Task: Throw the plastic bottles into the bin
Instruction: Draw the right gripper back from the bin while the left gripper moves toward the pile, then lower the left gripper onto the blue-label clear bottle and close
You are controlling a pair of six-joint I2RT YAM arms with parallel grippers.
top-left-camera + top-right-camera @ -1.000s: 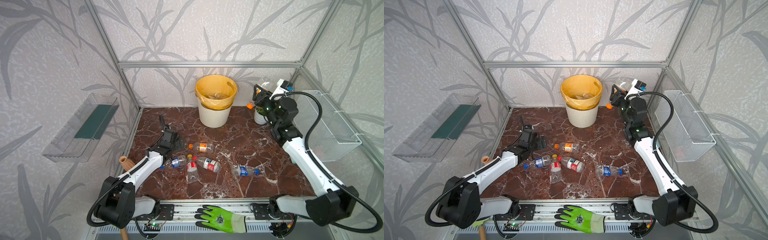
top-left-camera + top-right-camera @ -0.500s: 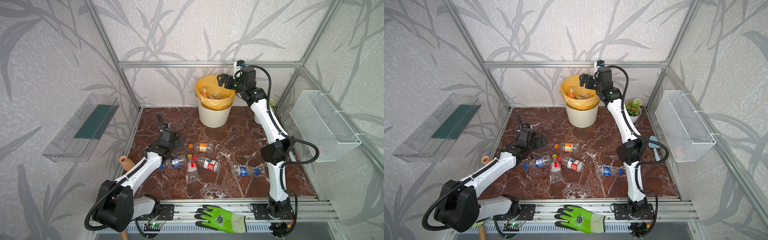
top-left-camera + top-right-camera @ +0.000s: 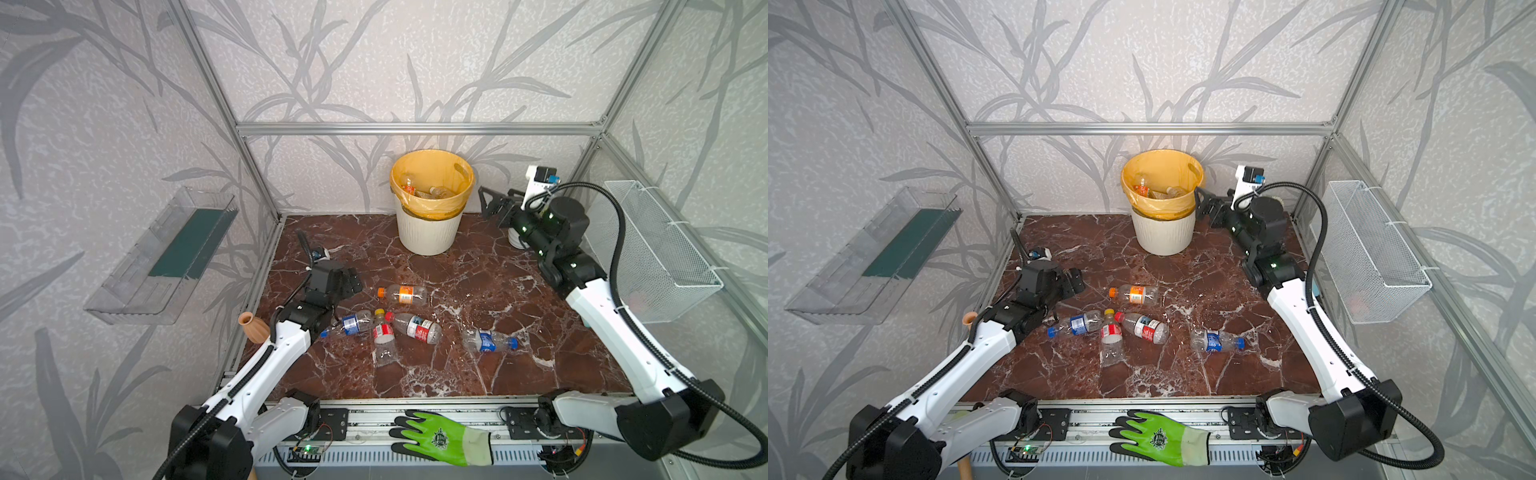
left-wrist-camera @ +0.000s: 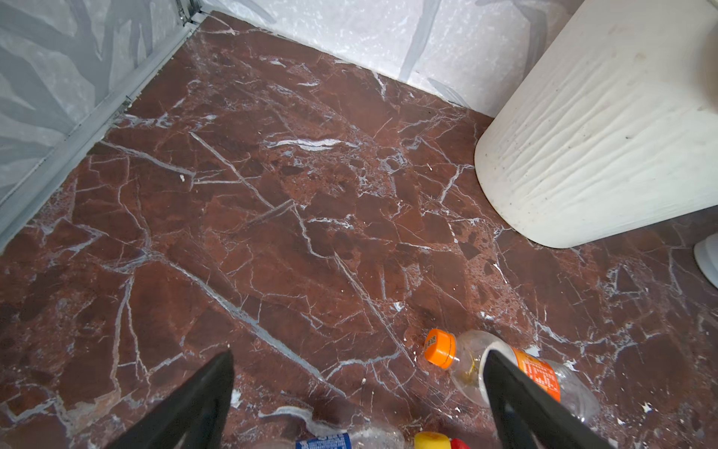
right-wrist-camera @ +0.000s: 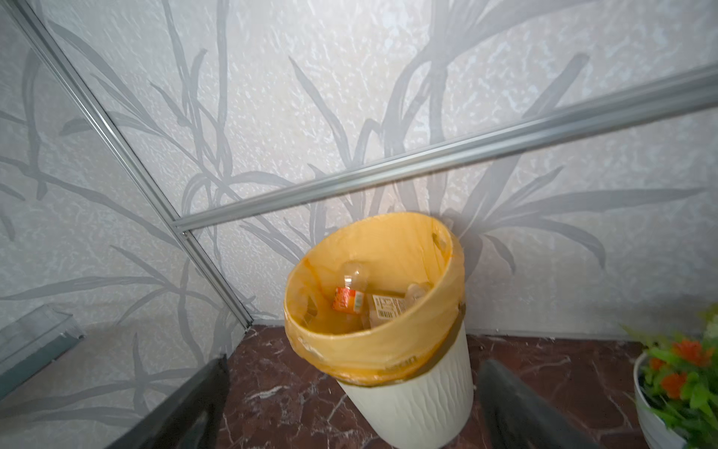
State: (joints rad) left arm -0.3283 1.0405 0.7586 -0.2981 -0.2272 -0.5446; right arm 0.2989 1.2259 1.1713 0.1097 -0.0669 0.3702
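While five plastic bottles (image 3: 415, 328) lie on the marble floor (image 3: 478, 374), the left gripper (image 3: 349, 281) hangs spread and empty near the orange-capped bottle (image 3: 403, 294) — a clumsy descent could roll it away. Bare floor runs on to the bin (image 3: 428, 237) at the rear, bottles already inside. Right of it, the right gripper (image 3: 491, 204) gapes empty — flowerpot (image 5: 656, 427) and wire basket (image 3: 648, 249) crowd its swing.
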